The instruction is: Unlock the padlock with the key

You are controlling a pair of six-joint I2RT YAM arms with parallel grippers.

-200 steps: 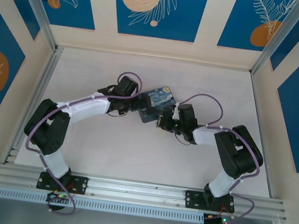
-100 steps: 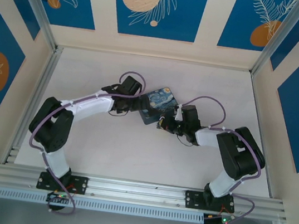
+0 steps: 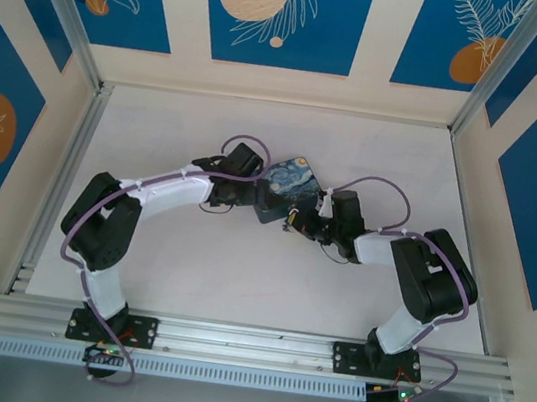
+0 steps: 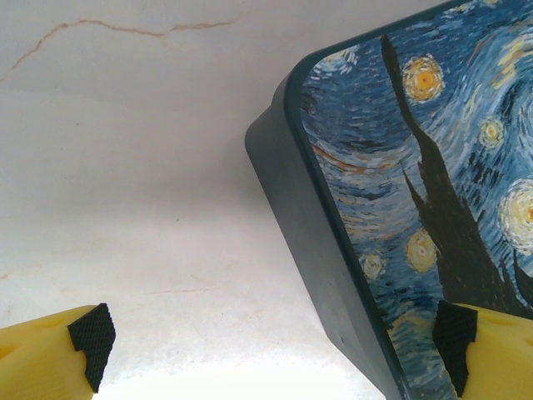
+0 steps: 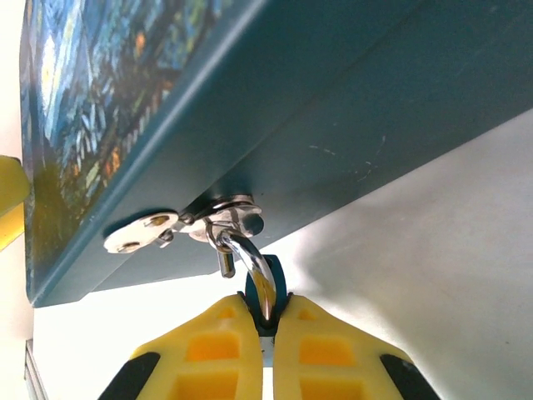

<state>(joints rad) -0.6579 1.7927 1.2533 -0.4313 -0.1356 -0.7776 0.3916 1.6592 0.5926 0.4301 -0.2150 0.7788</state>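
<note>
The box [image 4: 400, 192] is now straddled at 9 o'clock by the spread left hand [image 4: 273, 342], steadying the padlock [image 5: 254, 267] pinched in the right hand [image 5: 265, 321].

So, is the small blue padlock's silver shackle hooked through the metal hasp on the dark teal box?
Yes, the silver shackle loops through the metal hasp on the side of the dark teal box.
</note>
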